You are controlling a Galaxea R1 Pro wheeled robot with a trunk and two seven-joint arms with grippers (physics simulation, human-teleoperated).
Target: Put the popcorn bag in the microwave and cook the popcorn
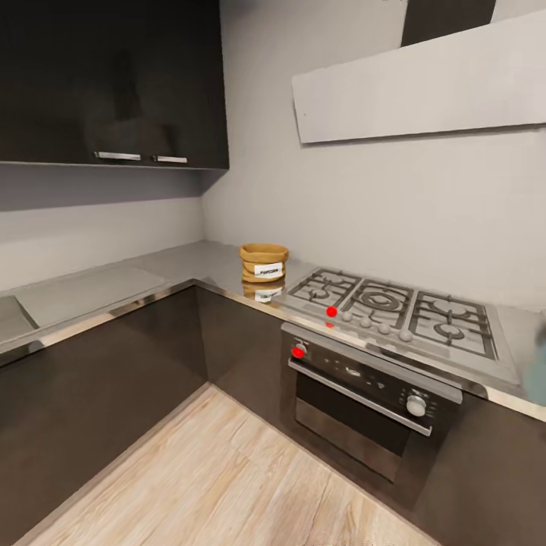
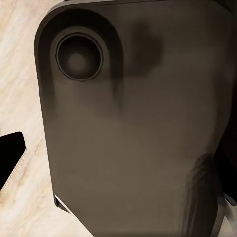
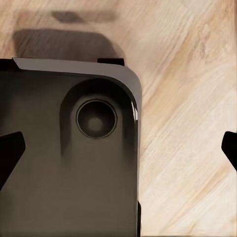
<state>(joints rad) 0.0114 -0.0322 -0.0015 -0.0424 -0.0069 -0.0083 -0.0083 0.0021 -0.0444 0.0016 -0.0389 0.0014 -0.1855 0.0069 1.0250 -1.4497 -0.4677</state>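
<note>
- The popcorn bag (image 1: 264,262) stands upright on the grey worktop (image 1: 189,265) in the corner, just beside the gas hob (image 1: 394,307), placed where an arm can reach it from the wood floor (image 1: 227,478).
- At the frame's right edge, a pale blue blur may be the microwave (image 1: 537,364).
- Both wrist cameras face the robot's dark base (image 3: 69,163); the right end effector is open.

The right wrist view looks down on a dark, rounded-cornered panel of the robot's own body (image 3: 64,168), with a round recessed socket (image 3: 96,118) set near its corner. Beside and beyond it lies light wood floor (image 3: 187,98), carrying a soft shadow. Two dark fingertips (image 3: 10,153) of the right claw (image 3: 118,153) sit at opposite edges, well apart.
</note>
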